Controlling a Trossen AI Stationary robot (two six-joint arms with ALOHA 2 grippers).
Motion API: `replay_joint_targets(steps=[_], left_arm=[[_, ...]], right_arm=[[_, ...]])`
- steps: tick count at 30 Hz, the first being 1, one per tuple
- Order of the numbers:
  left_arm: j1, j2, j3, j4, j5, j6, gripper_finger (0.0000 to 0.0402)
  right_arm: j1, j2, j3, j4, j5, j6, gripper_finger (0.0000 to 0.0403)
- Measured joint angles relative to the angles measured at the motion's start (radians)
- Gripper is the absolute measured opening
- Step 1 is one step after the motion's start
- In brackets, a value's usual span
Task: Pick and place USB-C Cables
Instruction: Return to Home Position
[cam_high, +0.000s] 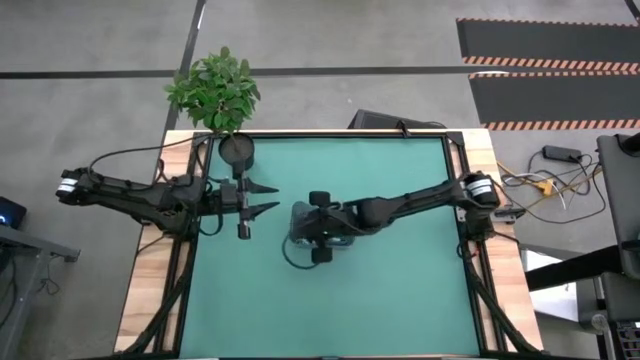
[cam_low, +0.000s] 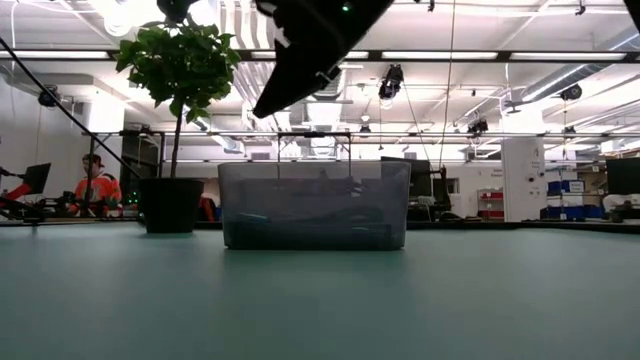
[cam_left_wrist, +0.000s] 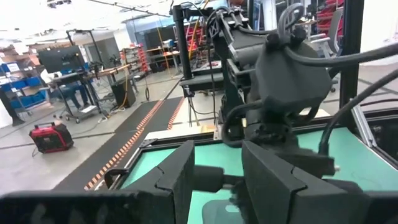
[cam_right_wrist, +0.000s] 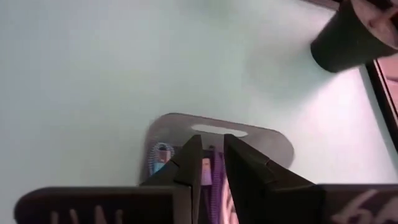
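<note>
While right end effector (cam_right_wrist: 211, 146) hangs parted over container (cam_low: 312, 190) (cables (cam_right_wrist: 216, 177) inside), left end effector (cam_high: 268, 199) spread, green mat (cam_high: 330, 300), workshop (cam_low: 500, 110)

Ceiling strip lights (cam_low: 120, 15) glare white in the low view. The bench (cam_right_wrist: 93, 68) is evenly bright, washed pale in the right wrist view, with only soft shadows.
</note>
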Motion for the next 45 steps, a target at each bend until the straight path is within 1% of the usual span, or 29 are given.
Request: replay_joint_targets(steps=[7, 13, 16, 20, 23, 28, 33, 38, 45], left_arm=[[0.0, -0.027, 0.0, -0.072, 0.0, -0.026, 0.0118], [-0.001, -0.073, -0.002, -0.181, 0.006, -0.031, 0.0118], [-0.002, -0.099, -0.014, -0.232, 0.053, -0.047, 0.0118], [-0.002, -0.148, -0.078, -0.234, 0.16, -0.053, 0.0118], [-0.002, -0.206, -0.136, -0.235, 0.214, -0.054, 0.0118], [-0.002, -0.323, -0.212, -0.23, 0.23, -0.08, 0.0118], [-0.002, -0.446, -0.292, -0.228, 0.315, -0.08, 0.0118], [-0.003, -0.58, -0.39, -0.211, 0.317, -0.08, 0.0118], [-0.002, -0.764, -0.489, -0.197, 0.317, -0.079, 0.0118]], right_arm=[[0.017, -0.127, -0.24, 0.222, 0.001, -0.028, 0.0054], [0.018, -0.319, -0.487, 0.364, 0.001, -0.042, 0.0054], [0.018, -0.444, -0.611, 0.415, 0.002, -0.052, 0.0054], [0.013, -0.624, -0.759, 0.467, 0.004, -0.054, 0.0054], [0.013, -0.767, -0.862, 0.495, 0.01, -0.053, 0.0054], [0.013, -0.988, -1.007, 0.513, 0.036, -0.035, 0.0054], [0.013, -1.198, -1.136, 0.515, 0.086, -0.048, 0.0054], [0.013, -1.394, -1.243, 0.513, 0.131, -0.093, 0.0054], [0.013, -1.669, -1.369, 0.502, 0.139, -0.148, 0.0054]])
